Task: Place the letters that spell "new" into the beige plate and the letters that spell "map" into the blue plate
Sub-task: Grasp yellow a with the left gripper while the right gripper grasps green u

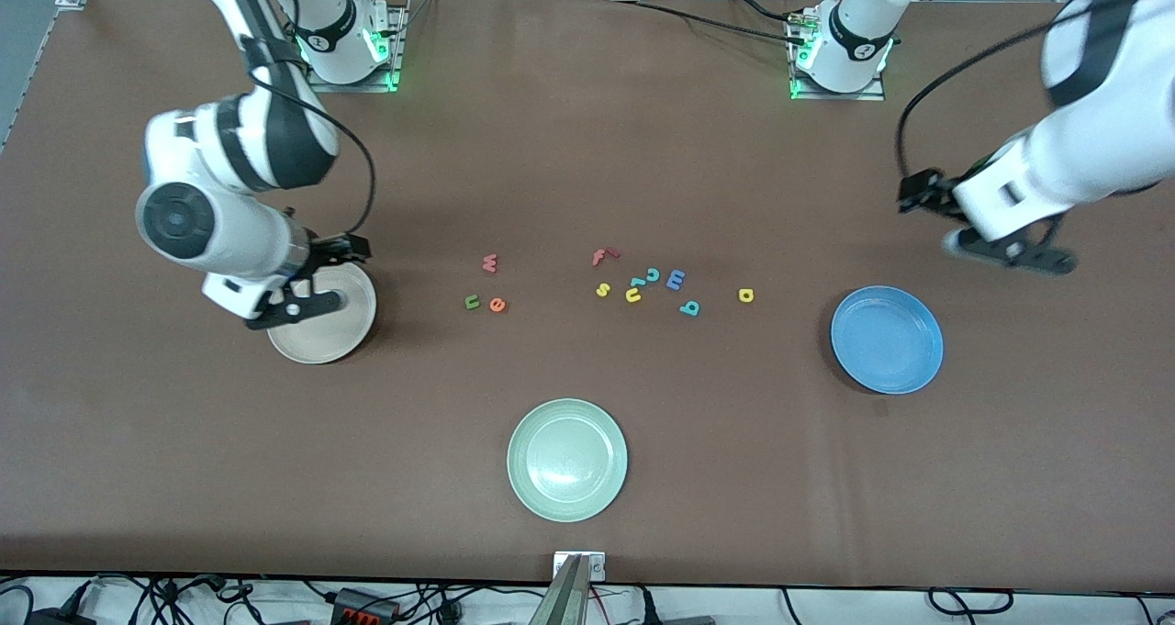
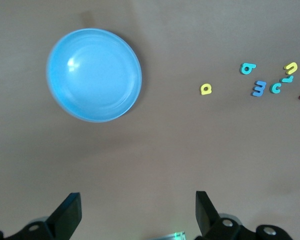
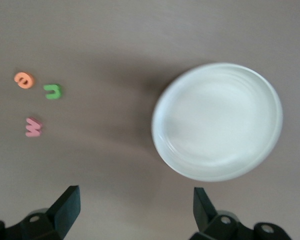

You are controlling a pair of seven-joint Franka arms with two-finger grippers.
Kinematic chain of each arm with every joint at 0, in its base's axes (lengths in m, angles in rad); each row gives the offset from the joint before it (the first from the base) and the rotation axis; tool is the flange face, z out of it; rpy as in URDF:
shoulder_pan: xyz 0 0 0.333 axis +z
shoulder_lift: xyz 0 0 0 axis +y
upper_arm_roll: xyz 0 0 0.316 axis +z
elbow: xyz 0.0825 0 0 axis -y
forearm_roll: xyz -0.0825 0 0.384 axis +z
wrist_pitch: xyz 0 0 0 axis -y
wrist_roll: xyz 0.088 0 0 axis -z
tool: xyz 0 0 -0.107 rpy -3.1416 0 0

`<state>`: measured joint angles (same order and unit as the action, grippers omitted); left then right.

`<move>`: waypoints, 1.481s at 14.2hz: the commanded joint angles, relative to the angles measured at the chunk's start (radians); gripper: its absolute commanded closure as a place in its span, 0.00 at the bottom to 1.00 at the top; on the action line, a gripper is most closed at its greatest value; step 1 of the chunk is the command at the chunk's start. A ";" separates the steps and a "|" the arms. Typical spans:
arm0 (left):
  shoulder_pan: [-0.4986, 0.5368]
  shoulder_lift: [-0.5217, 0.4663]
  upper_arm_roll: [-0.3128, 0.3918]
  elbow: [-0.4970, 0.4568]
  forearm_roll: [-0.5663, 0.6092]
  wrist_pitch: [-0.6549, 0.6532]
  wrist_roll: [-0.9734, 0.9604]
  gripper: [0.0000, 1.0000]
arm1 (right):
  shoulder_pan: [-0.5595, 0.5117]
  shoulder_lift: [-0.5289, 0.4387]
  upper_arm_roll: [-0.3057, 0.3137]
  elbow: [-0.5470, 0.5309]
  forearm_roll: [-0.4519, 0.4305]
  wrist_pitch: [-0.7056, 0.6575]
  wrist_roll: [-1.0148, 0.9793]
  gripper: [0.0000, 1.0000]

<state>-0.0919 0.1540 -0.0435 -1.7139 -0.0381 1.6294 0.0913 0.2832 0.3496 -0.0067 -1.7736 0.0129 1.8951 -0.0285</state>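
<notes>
Nearest the front camera lies the green plate [image 1: 567,460], alone on open brown table [image 1: 587,148], with bare cloth all round it.

Farther up, the beige plate [image 1: 335,331] sits toward the right arm's end and the blue plate [image 1: 887,339] toward the left arm's end, both with nothing in them. The right gripper [image 1: 294,306] hangs over the beige plate's farther rim, its fingers [image 3: 65,207] spread wide apart and holding nothing. The left gripper [image 1: 1010,251] hangs over bare table just farther from the camera than the blue plate, jaws likewise wide apart and empty.

Between the two plates lie several letters, none touching a plate. Three sit in a loose group nearer the beige plate: green n [image 1: 472,302], orange e [image 1: 497,305], and pink w [image 1: 490,262] a little farther up. Well apart from them, toward the blue plate, is a tighter cluster: yellow s [image 1: 603,289], yellow u [image 1: 633,295], teal c [image 1: 653,274], blue m [image 1: 676,280] and red f [image 1: 603,256], with the u, c and m close together. Teal p [image 1: 689,308] lies just nearer the camera than the m, and yellow a [image 1: 745,295] stands by itself, the letter closest to the blue plate.

Three plates, several letters, two grippers. Wide bare table separates the letters from each plate, and the strip toward the arms' bases holds nothing.
</notes>
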 commanded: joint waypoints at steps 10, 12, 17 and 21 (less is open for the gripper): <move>-0.175 0.237 -0.059 -0.366 -0.002 0.801 -0.306 0.00 | 0.197 0.270 -0.006 0.016 0.013 0.329 0.088 0.00; -0.195 0.268 -0.059 -0.397 -0.002 0.866 -0.314 0.00 | 0.209 0.291 -0.006 0.016 0.013 0.357 0.140 0.02; -0.221 0.320 -0.056 -0.391 0.000 0.891 -0.317 0.11 | 0.217 0.313 -0.004 0.016 0.013 0.403 0.156 0.30; -0.223 0.370 -0.052 -0.385 0.024 0.944 -0.318 0.24 | 0.223 0.324 -0.006 0.014 0.013 0.417 0.200 0.31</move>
<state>-0.3024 0.4951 -0.1079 -2.1080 -0.0358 2.5408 -0.2170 0.4931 0.6648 -0.0048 -1.7705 0.0154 2.3047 0.1526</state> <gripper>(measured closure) 0.198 0.304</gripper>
